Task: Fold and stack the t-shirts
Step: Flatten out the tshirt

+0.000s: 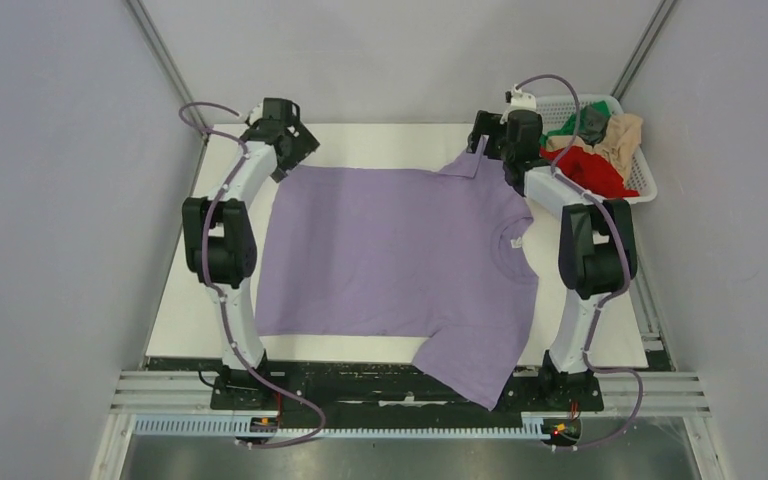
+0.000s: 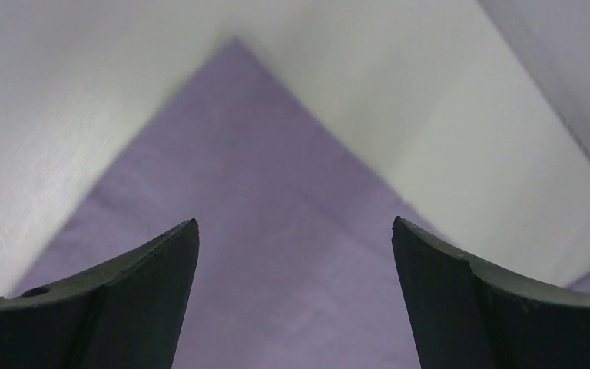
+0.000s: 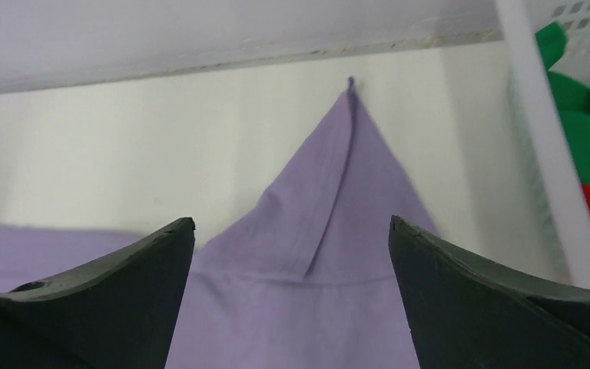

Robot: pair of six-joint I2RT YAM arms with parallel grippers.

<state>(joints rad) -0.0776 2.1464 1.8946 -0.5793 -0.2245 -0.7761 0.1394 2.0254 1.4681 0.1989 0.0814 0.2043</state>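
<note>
- Cloth: the lavender t-shirt (image 1: 400,260) lies spread flat across the white table (image 1: 205,305), its collar toward the right and one sleeve hanging over the near edge.
- The left gripper (image 2: 294,223) is at the shirt's far left corner, jaws spread wide with nothing between them; whether its tips touch the cloth I cannot tell.
- The right gripper (image 3: 292,219) is over the far sleeve's pointed tip at the far right, jaws likewise spread, pinching nothing.
- The white basket (image 1: 650,180) stands at the far right corner, near that sleeve, holding the red t-shirt (image 1: 595,172), green t-shirt (image 1: 563,127), beige t-shirt (image 1: 622,135) and dark grey t-shirt (image 1: 592,120), all bunched together.
</note>
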